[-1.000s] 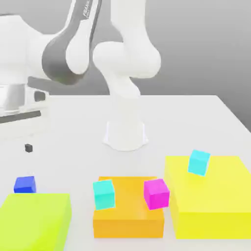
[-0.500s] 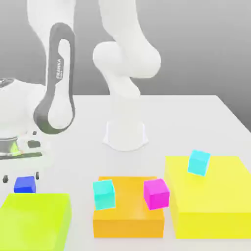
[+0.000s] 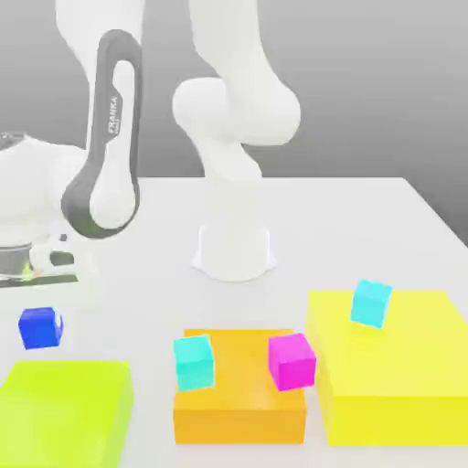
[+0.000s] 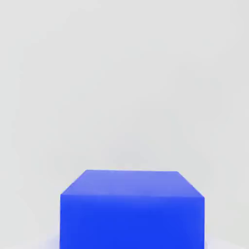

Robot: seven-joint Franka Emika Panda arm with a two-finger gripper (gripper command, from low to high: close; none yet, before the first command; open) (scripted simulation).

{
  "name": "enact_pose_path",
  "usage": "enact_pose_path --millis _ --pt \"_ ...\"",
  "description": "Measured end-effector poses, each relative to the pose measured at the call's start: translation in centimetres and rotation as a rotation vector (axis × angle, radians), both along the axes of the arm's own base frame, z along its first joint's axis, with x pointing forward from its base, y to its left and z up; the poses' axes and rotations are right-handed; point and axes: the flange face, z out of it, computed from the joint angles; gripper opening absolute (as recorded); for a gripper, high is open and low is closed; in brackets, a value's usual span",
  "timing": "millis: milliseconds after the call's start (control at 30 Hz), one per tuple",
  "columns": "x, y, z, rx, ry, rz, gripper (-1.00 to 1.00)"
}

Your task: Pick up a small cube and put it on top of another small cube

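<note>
The small royal-blue cube (image 3: 39,328) hangs just above the white table at the exterior view's left, directly under the arm's hand. My gripper (image 3: 40,315) is shut on it. The hand view has the same blue cube (image 4: 132,209) close up, with bare white table behind it. The other small cube (image 3: 371,303), light sky-cyan, rests slightly tilted on the yellow block (image 3: 402,375) at the exterior view's right, far from the gripper.
A lime-green flat block (image 3: 64,411) lies in front of the held cube. An orange block (image 3: 239,416) in the middle carries a turquoise cube (image 3: 194,362) and a magenta cube (image 3: 292,361). The arm's white base (image 3: 235,251) stands behind them.
The hand came down over the blue cube and the gripper went from open to shut. The cube has since risen a little off the table and shifted left.
</note>
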Motion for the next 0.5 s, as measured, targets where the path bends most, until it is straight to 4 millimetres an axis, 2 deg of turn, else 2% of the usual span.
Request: enact_pose_path --millis 67,200,367,500 --pt "3.1 4.7 1.5 0.019 -0.021 0.194 -1.00" --pt "6.6 13.6 4.5 0.046 -0.057 0.555 -1.00" --pt "7.6 22.7 8.0 0.054 -0.088 0.955 -1.00" --pt "6.5 30.9 10.4 0.044 -0.094 1.303 -1.00"
